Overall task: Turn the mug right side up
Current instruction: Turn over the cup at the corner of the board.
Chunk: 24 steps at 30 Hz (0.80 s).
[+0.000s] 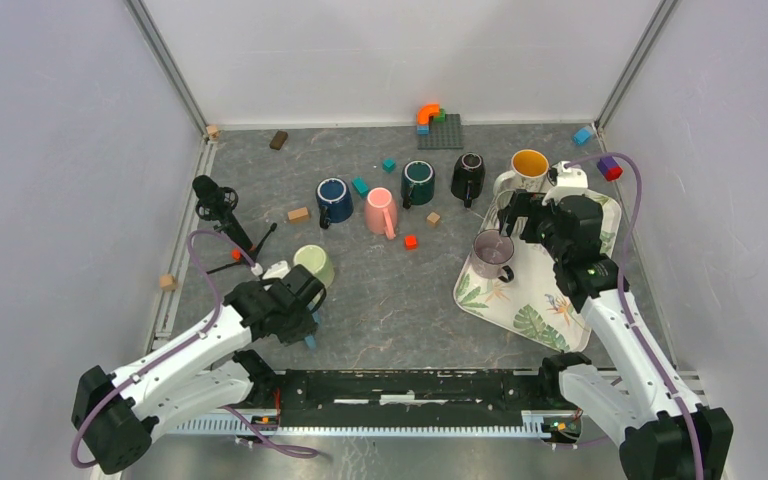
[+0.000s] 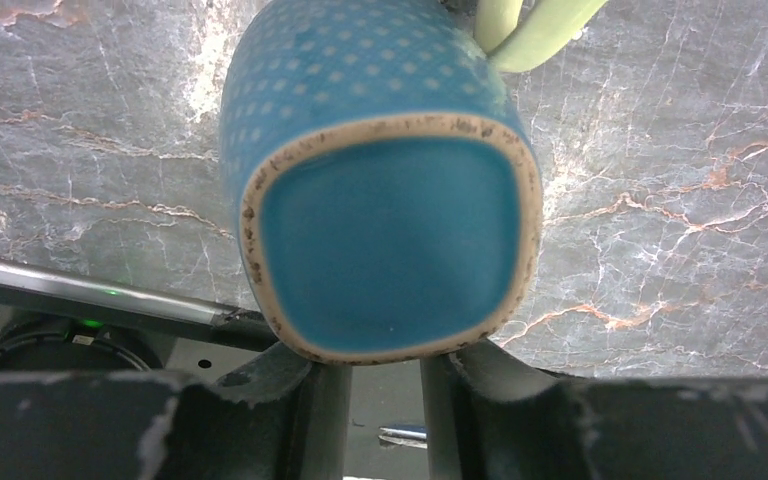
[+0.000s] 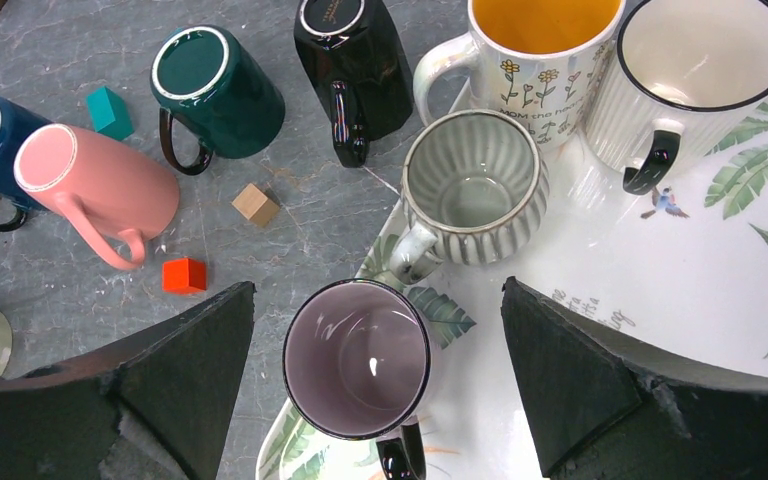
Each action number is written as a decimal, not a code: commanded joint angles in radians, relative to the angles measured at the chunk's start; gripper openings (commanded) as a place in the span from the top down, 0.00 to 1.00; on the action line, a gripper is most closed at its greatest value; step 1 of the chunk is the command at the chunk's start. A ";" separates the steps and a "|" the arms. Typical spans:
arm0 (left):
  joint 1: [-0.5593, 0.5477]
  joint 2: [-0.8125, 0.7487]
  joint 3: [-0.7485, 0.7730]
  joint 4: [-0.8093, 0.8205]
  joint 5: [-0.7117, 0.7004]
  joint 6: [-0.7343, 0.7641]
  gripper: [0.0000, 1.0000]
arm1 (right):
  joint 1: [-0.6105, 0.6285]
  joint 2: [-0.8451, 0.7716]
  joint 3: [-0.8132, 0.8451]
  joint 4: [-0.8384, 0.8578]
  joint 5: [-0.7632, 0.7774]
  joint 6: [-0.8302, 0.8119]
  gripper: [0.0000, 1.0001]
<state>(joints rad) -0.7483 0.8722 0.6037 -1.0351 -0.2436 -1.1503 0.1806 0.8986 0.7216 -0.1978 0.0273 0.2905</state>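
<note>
A blue dotted mug (image 2: 385, 250) fills the left wrist view with its flat base turned to the camera. My left gripper (image 2: 385, 345) sits at its lower rim with jaws drawn close; their tips are hidden behind the base, so the hold looks like a grip low on the mug. In the top view my left gripper (image 1: 305, 300) covers the blue mug (image 1: 310, 341) except for a sliver. My right gripper (image 3: 378, 285) is open and empty above an upright purple mug (image 3: 357, 358) on the leaf-print tray (image 3: 680, 290), seen from above at the right (image 1: 513, 215).
A light green mug (image 1: 314, 264) lies just beyond the left gripper. Navy (image 1: 334, 200), pink (image 1: 380, 211), dark green (image 1: 418, 183) and black (image 1: 468, 177) mugs lie mid-table among small blocks. Grey ribbed (image 3: 475, 185), white (image 3: 700, 70) and yellow-lined (image 3: 530, 50) mugs stand upright. A microphone tripod (image 1: 218, 205) stands left.
</note>
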 commanded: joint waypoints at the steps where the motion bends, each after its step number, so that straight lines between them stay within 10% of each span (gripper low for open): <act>1: -0.002 -0.003 -0.012 0.057 -0.052 0.043 0.67 | 0.003 0.002 0.018 0.029 0.011 -0.014 0.02; 10: -0.010 -0.053 0.015 0.059 -0.011 0.073 0.98 | 0.002 -0.001 0.021 0.027 0.003 -0.009 0.02; 24: -0.293 0.030 0.076 0.143 0.056 -0.023 0.98 | 0.003 -0.014 0.015 0.007 -0.007 -0.004 0.02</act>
<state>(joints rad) -0.9646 0.8597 0.6117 -1.0050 -0.1883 -1.1198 0.1814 0.8982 0.7216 -0.2054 0.0261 0.2905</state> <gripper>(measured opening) 0.262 0.982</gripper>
